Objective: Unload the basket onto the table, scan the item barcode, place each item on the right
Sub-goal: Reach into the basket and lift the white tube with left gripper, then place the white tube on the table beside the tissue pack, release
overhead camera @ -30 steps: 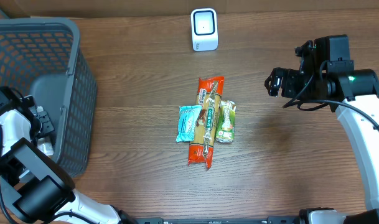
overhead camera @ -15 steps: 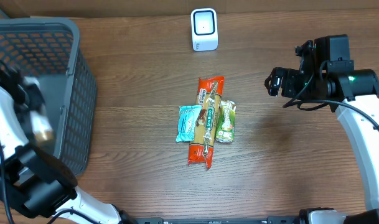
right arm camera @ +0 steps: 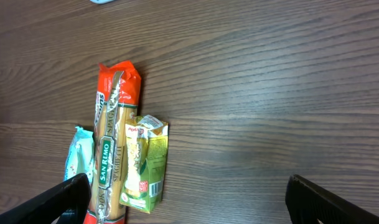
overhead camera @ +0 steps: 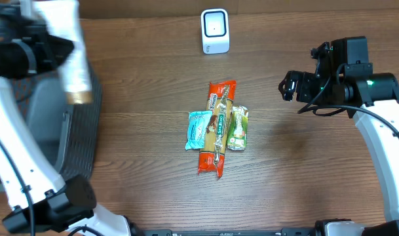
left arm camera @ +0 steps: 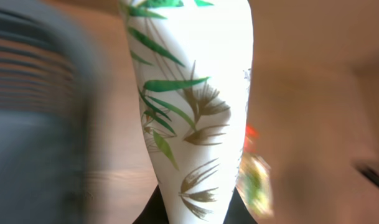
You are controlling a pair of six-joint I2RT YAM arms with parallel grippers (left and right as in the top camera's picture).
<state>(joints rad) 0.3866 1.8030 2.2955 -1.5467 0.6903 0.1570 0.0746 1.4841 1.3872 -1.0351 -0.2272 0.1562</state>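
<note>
Fills the middle of the left wrist view from top to bottom with a white tube (left arm camera: 189, 93), leaf-printed, clenched in the left gripper (overhead camera: 55, 51) and sharp against a blurred background. Holds it high over the left side of the desk (overhead camera: 153, 92), above the grey basket (overhead camera: 93, 111), gold end pointing toward the near edge. No barcode to be made out on the face shown.

Judged as early in the task: pick-up done, tube clear of the basket, scan itself not yet done. Left to do: set the tube down on the desk, then get the coded face to the scanner's window and wait for the read.

Further in, at mid-desk, a small pile lying untouched: spaghetti pack (overhead camera: 219, 128) running lengthwise, teal packet (overhead camera: 198, 129) touching its left side, green packet (overhead camera: 238, 129) touching its right. Off to the right, well apart from the pile, the right gripper (overhead camera: 289, 86) hanging released, jaws spread wide, nothing between them.

At the far edge, the scanner standing upright and alone, bare wood all round it. Plenty of open room between basket and pile to set the tube down. Worth keeping clear of the basket rim on the way out and stopping short of the pile. Right arm well out of that lane.
</note>
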